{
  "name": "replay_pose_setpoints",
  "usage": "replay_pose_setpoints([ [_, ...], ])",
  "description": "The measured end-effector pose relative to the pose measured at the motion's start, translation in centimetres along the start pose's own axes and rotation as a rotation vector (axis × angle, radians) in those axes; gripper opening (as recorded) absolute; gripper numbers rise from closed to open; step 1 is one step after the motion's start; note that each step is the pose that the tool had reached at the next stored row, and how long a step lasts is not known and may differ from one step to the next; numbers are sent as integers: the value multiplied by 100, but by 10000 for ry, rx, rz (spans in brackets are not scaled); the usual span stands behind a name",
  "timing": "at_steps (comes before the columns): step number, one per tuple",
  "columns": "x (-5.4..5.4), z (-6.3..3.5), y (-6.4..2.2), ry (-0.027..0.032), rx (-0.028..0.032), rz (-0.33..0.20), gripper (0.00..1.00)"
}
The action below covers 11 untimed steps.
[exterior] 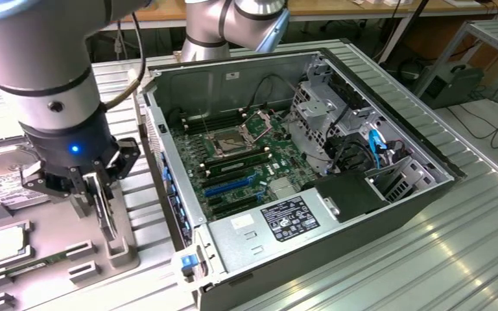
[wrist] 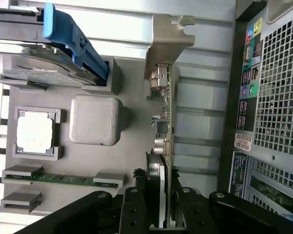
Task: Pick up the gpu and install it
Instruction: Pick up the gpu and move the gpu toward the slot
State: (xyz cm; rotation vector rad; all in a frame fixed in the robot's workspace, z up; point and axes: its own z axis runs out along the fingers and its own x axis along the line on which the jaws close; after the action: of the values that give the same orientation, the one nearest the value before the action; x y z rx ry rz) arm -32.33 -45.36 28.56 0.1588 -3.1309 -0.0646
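The gpu point(wrist: 165, 122) stands on edge over the grey parts tray point(exterior: 124, 249), a thin dark card with a silver bracket point(wrist: 166, 44) at its far end. My gripper point(wrist: 158, 200) is shut on it, with a black finger point(wrist: 134, 207) pressed to each flat side near the end opposite the bracket. In the exterior view the gripper point(exterior: 93, 194) hangs at the left, beside the open computer case point(exterior: 422, 194), with the card's silver edge point(exterior: 106, 220) reaching down to the tray. Whether the card touches the tray I cannot tell.
The tray also holds a hard drive point(wrist: 34, 73) with a blue handle, a processor point(wrist: 35, 132) and a green memory stick point(wrist: 63, 178). Inside the case lies the motherboard point(exterior: 249, 162) with blue slots point(exterior: 227, 186). The case's rear panel point(wrist: 276, 97) stands close beside the card.
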Motion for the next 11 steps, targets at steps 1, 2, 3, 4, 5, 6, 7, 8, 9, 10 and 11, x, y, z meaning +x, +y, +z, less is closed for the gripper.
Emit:
replay_pose_setpoints([
  [1,0,-44,2,1,0,0,29],
  [2,0,-90,4,1,0,0,29],
  [3,1,-135,5,1,1,0,29],
  [4,1,-183,7,2,1,0,29],
  [5,1,-227,9,-1,0,0,29],
  [6,1,-269,11,0,0,1,29],
  [7,1,-317,13,1,0,0,29],
  [8,2,-408,17,2,2,0,29],
  [9,2,-485,20,0,0,7,29],
  [10,2,-551,23,-1,0,36,29],
  [11,2,-598,25,-2,0,67,29],
])
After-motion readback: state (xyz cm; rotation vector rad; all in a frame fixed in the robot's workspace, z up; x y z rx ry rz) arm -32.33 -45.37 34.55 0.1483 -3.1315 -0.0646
